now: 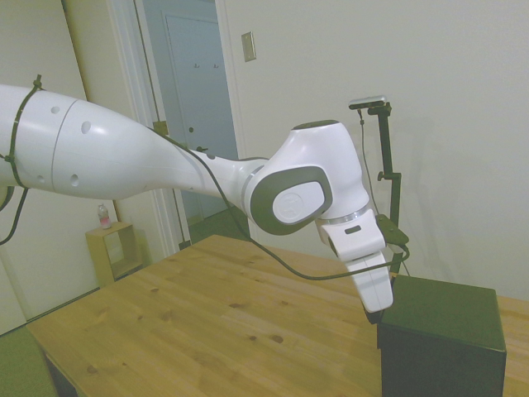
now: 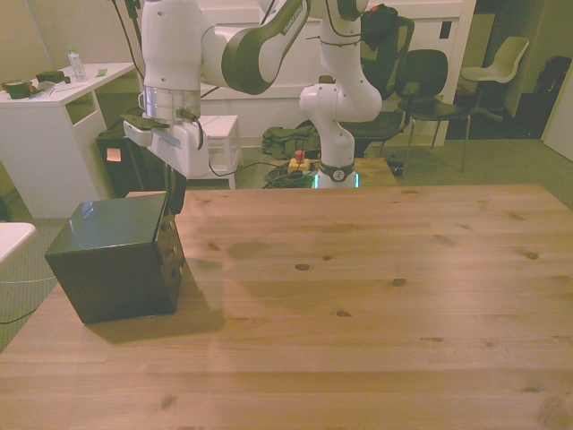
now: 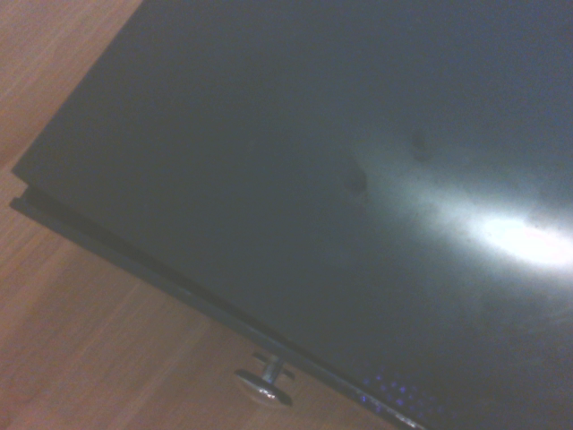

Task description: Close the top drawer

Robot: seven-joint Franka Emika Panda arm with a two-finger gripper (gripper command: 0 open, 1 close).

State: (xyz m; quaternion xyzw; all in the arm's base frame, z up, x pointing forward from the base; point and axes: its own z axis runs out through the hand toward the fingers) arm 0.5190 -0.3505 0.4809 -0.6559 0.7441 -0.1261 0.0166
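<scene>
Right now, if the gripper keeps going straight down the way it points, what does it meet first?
Probably the front edge of the glossy black top drawer on the black box-shaped cabinet; the gripper hangs right at it. Depth is unclear, so it may slip past onto the wooden table.

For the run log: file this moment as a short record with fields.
surface: wooden table
cabinet: small black box at the front view's left
top drawer: front sticks out only a sliver past the top panel
knob: small metal one on the drawer side
gripper: at the cabinet's drawer-side top edge, finger state unclear
</scene>
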